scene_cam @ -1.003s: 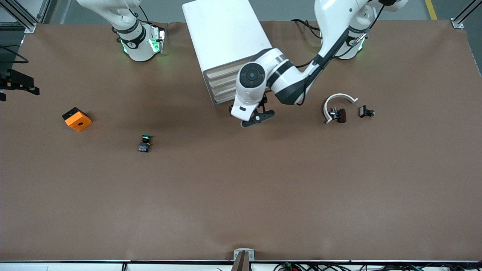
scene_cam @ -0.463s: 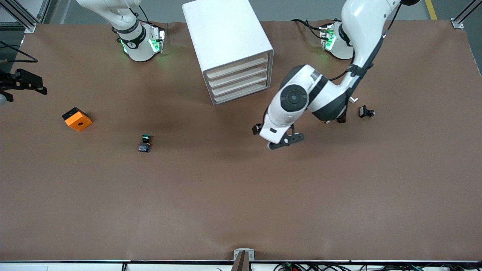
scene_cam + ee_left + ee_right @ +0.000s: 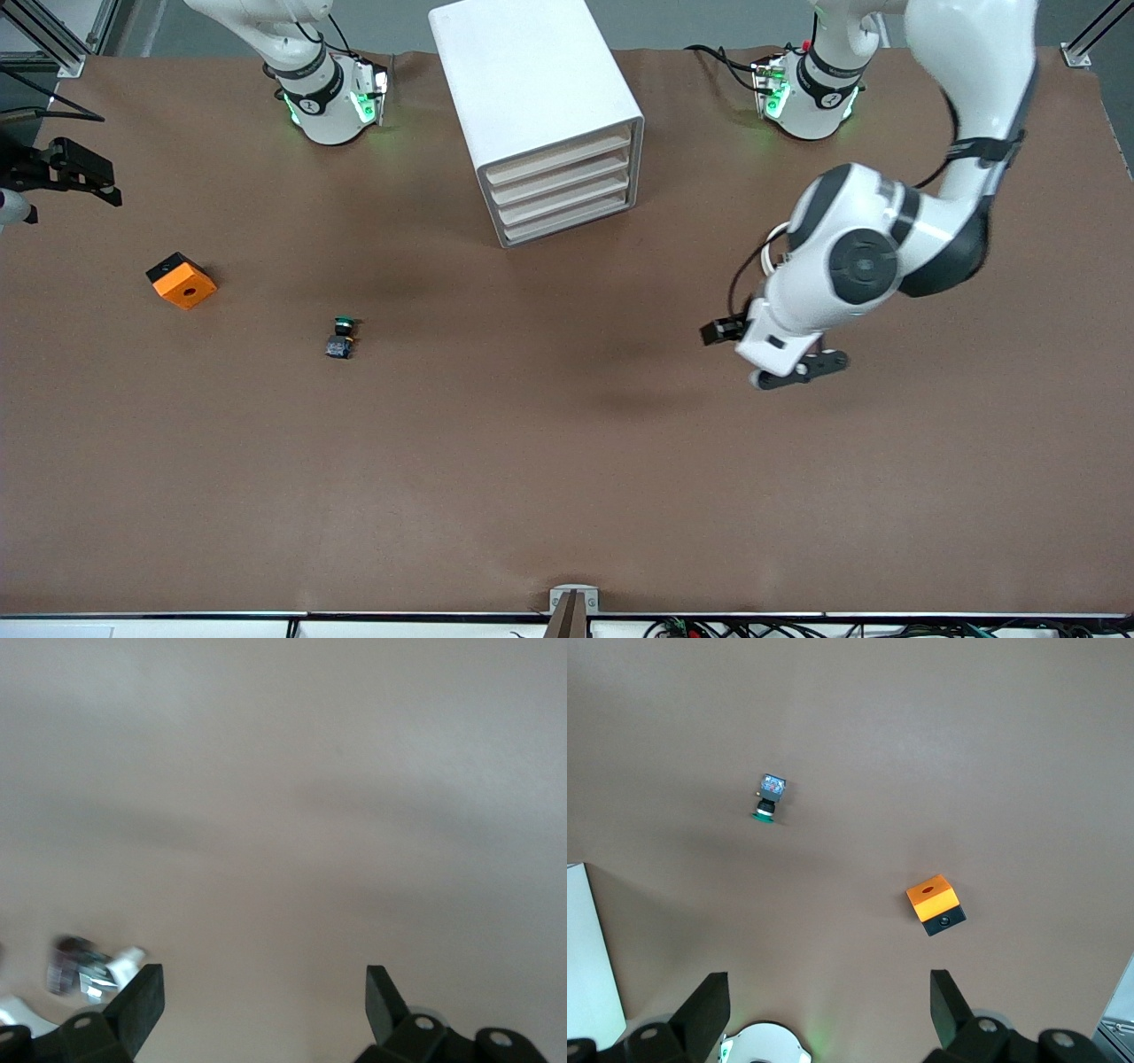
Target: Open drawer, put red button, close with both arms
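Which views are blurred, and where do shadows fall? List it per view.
Left wrist view: smeared and washed out, the small parts beside the left gripper unreadable. Right wrist view: crisp, green button and orange cube sharp. Front view: evenly lit, one soft shadow on the table.

One white boxy cabinet (image 3: 535, 97) is holding four cream-fronted drawers (image 3: 562, 182). One orange cube with a hole (image 3: 182, 281) and one green-capped push button (image 3: 341, 337) are lying toward the right arm's end from it.
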`<action>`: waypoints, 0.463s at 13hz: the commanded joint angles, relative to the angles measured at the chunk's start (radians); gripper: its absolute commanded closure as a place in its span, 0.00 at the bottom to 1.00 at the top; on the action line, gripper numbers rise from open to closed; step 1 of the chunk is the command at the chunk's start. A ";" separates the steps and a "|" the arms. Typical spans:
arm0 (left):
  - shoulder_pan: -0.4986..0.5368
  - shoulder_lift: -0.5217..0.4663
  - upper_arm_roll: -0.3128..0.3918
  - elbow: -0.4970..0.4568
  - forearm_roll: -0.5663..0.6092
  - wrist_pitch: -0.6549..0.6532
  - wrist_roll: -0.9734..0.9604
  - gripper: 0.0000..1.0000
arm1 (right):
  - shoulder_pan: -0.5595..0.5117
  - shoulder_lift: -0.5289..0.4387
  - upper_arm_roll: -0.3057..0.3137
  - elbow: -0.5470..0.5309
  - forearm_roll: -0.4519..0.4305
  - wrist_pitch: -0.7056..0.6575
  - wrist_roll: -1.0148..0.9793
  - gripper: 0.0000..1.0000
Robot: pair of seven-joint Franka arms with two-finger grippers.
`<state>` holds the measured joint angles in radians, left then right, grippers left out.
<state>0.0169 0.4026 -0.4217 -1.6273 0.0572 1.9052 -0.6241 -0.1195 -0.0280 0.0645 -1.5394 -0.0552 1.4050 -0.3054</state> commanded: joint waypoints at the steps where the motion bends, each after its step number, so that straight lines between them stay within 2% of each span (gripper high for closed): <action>1: 0.118 -0.092 -0.016 -0.026 0.012 -0.041 0.166 0.00 | -0.046 -0.030 0.020 -0.012 -0.002 0.006 -0.006 0.00; 6: 0.369 -0.211 -0.017 -0.071 -0.005 -0.058 0.544 0.00 | -0.046 -0.010 0.021 0.014 0.003 -0.004 -0.001 0.00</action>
<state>0.3122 0.2630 -0.4222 -1.6436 0.0573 1.8494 -0.1781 -0.1442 -0.0381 0.0662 -1.5381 -0.0550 1.4124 -0.3064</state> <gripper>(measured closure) 0.000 0.000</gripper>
